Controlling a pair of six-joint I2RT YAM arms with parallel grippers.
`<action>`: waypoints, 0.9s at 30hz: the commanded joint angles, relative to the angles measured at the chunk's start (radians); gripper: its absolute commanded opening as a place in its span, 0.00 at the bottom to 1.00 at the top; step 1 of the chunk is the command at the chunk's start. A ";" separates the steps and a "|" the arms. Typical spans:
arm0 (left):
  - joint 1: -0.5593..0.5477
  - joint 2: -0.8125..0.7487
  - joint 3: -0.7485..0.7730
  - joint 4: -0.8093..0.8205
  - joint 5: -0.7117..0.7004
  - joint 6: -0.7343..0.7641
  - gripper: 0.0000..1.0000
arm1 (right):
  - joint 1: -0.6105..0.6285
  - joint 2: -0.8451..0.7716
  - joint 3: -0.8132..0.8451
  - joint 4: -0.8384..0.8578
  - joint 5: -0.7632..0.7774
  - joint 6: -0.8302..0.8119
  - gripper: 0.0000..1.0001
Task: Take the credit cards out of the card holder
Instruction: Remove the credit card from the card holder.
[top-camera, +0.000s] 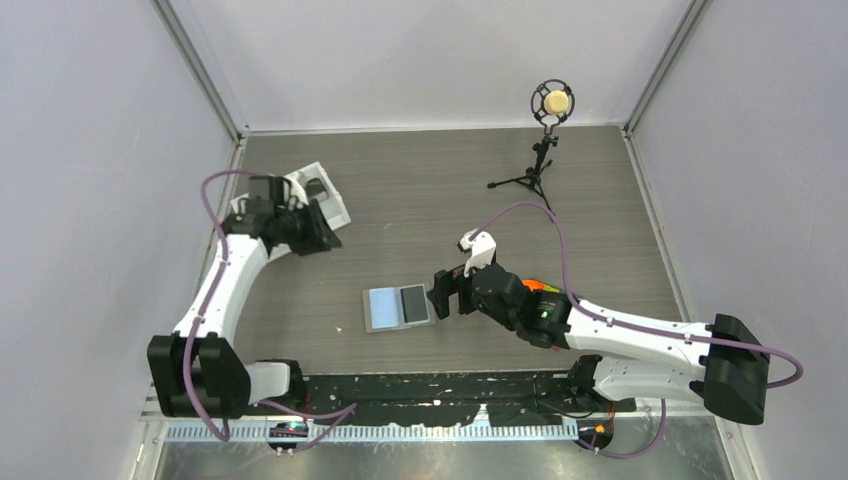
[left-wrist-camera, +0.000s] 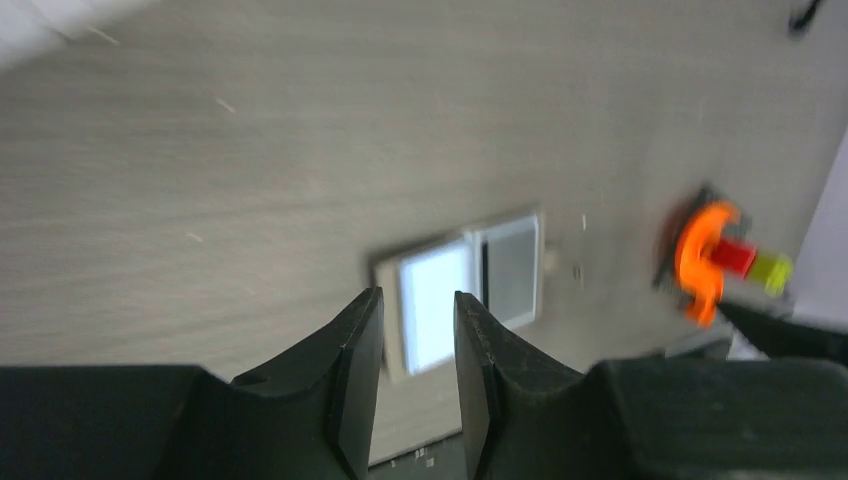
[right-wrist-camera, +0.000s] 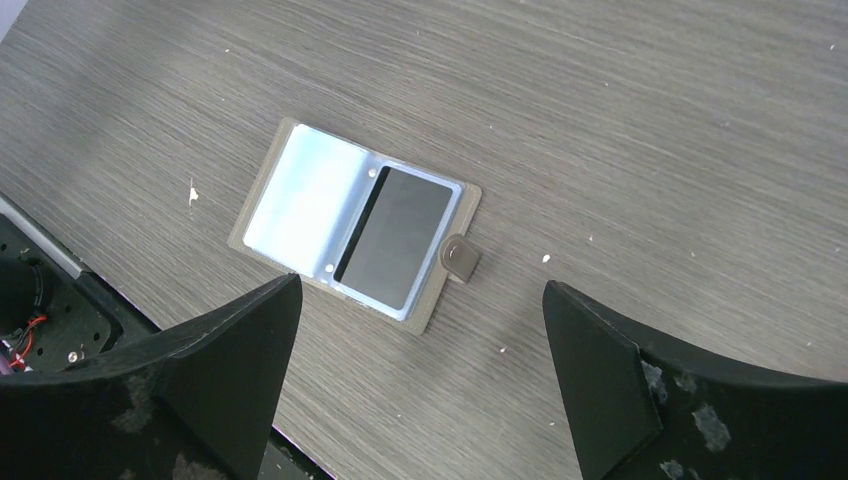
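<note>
1. A small, flat grey folding card holder (top-camera: 398, 307) lies opened on the grey wood-grain worktop (top-camera: 450, 190).
2. A dark grey rectangular credit card (right-wrist-camera: 392, 235) sits in its right half, beside a light blue panel (right-wrist-camera: 300, 200).
3. The right end effector (right-wrist-camera: 420, 288) hovers above the holder, spread wide and empty.
4. The left end effector (left-wrist-camera: 418, 320) is empty, its fingers a narrow gap apart.

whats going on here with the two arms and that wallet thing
The card holder lies open on the table, with a dark grey card in the panel nearer the right arm. The right gripper hovers wide open just over it, gripping nothing. The left gripper is off by the white tray, holding nothing.
</note>
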 joint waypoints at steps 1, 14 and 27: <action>-0.145 -0.126 -0.166 0.105 0.099 -0.072 0.35 | -0.006 0.020 0.032 0.021 -0.006 0.073 0.97; -0.280 -0.153 -0.495 0.483 0.244 -0.254 0.32 | -0.008 0.197 0.083 0.116 -0.118 0.174 0.52; -0.281 -0.086 -0.600 0.579 0.238 -0.270 0.30 | -0.038 0.344 0.125 0.147 -0.169 0.274 0.44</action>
